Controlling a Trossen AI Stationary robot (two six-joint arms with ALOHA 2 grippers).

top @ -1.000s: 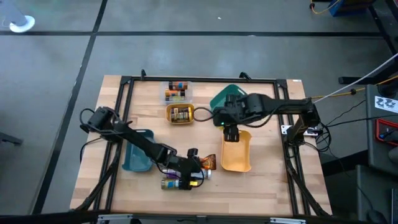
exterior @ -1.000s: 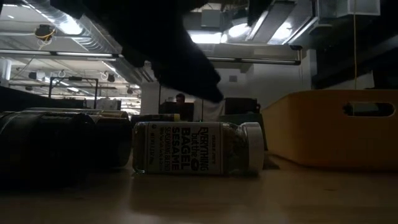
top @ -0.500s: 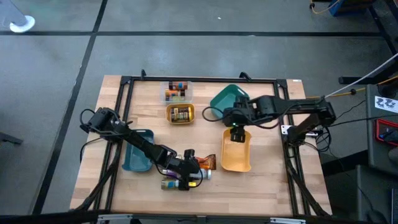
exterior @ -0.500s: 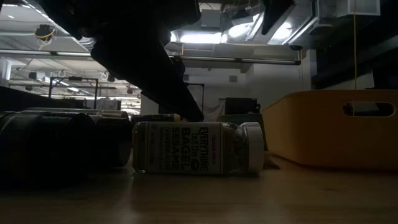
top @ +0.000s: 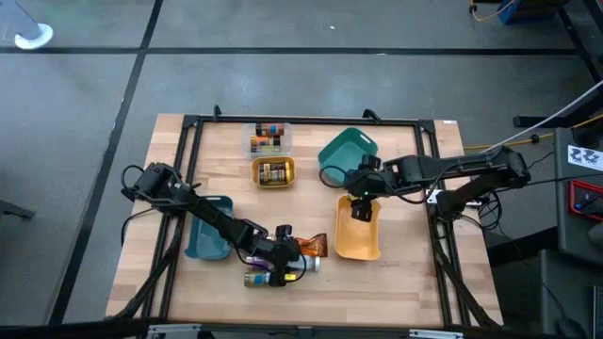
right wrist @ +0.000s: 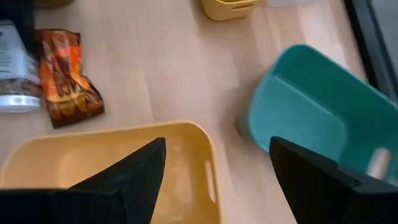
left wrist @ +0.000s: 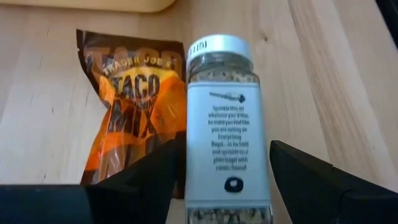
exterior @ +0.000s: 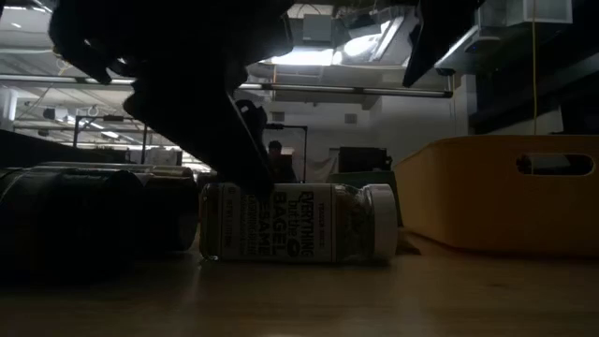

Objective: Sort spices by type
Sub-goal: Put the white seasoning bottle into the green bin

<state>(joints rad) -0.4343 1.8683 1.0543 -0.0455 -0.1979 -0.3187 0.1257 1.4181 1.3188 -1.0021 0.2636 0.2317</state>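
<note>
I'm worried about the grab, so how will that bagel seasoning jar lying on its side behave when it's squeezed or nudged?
The jar is a smooth cylinder lying flat, so it will probably roll if nudged sideways. Its glossy wall may slip in the left claw, whose fingers straddle it. It looks rigid and full, so likely solid for its size, unlike the floppy packet beside it.

High view: even, soft overhead light; the bench (top: pixel 396 282) reads clear, with only faint shadows under the arms.
Low view: strongly backlit by ceiling lights (exterior: pixel 365 45); the arm (exterior: pixel 187 84) above is a black silhouette, the dark jars (exterior: pixel 84 220) nearly lost in shade.
Bagel sesame jar (exterior: pixel 298 234): label legible, lit from behind.
Left wrist view: bright, warm; taco mix packet (left wrist: pixel 134 118) sharp, fingers (left wrist: pixel 323 186) blurred.
Right wrist view: motion-soft throughout; teal tray (right wrist: pixel 311 118) and yellow tray (right wrist: pixel 112 162) smeared, slight glare on the wood.
</note>
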